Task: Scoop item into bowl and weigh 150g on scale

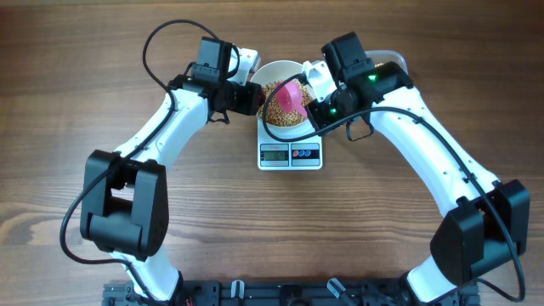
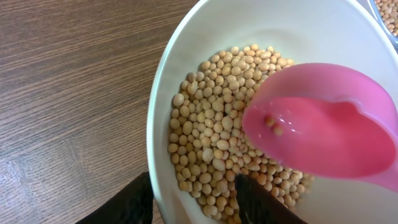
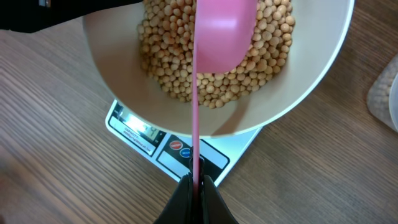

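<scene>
**Bowl on scale, both arms at it: reading at risk**

- Beans (image 2: 211, 130) are heaped in the white bowl (image 2: 280, 25), which sits on the scale (image 3: 180, 149). The bowl overhangs the platform in places, but not on the display side. Display is lit, digits too small to read.
- Right gripper (image 3: 194, 182) is clamped tight on the thin handle of the pink scoop (image 2: 323, 124). The scoop head hangs low over the heap with only 2 beans in it.
- Left gripper (image 2: 193, 186) is partly open and straddles the near rim: 1 finger outside the wall, 1 inside among the beans. I see no pinch on the wall.

Risks, as I judge them:
- A finger or the scoop pressing on bowl or beans adds load, so the scale would read false against 150 g.
- Left jaws narrowing on the rim could tilt or slide the overhanging bowl and spill beans.
- A scoop drawn out sideways may flick beans over the rim.
- The handle is thin. A twist in the grip could dump a load unevenly and overshoot.
</scene>
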{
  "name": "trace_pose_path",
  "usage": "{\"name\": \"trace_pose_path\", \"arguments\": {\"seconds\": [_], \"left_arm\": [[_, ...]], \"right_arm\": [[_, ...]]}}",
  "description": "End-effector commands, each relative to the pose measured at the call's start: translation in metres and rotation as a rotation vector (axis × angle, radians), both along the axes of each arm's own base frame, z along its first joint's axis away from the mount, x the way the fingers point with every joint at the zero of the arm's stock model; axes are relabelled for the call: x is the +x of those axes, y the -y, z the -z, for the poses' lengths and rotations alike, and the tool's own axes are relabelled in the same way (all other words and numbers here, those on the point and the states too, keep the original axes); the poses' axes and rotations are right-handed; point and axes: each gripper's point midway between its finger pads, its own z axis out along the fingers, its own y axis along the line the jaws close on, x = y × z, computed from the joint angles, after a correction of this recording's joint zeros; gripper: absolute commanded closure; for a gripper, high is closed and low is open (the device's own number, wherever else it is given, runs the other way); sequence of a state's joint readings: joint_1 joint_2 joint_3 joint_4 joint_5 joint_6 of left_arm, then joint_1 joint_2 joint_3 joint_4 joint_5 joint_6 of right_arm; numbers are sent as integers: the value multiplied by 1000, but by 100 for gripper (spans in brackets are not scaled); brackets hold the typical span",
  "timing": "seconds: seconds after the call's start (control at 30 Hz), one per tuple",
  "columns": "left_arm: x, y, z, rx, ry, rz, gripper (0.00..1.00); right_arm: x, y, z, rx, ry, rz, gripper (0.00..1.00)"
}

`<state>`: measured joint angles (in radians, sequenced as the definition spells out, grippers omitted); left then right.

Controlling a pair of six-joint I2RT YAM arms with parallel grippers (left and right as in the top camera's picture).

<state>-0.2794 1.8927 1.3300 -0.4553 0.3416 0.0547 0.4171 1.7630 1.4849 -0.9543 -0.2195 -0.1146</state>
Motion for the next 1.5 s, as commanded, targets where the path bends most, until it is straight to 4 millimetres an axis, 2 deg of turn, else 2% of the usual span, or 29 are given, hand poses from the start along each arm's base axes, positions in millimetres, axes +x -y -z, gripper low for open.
{"name": "trace_pose_path", "arguments": {"seconds": [0.0, 0.17, 0.43, 0.6, 0.87, 1.03, 1.23, 1.47], "left_arm": [[-2, 2, 4, -5, -7, 21, 52], [-3, 5, 3, -20, -13, 31, 50], [-3, 5, 3, -19, -13, 31, 44], [1, 5, 1, -25, 9, 29, 35], [6, 10, -3, -34, 40, 37, 25], [4, 14, -3, -34, 40, 47, 24], [3, 17, 3, -30, 27, 52, 24], [-3, 21, 6, -26, 11, 64, 25]], "right_arm": [[-2, -5, 5, 23, -31, 6, 96], [1, 0, 3, 32, -32, 24, 95], [15, 30, -18, 67, 8, 121, 96], [11, 26, -34, 133, 27, 84, 96], [7, 16, -40, 193, 13, 57, 96], [9, 15, -47, 212, 37, 54, 96], [14, 19, -67, 227, 98, 62, 96], [15, 20, -69, 229, 104, 65, 96]]}}
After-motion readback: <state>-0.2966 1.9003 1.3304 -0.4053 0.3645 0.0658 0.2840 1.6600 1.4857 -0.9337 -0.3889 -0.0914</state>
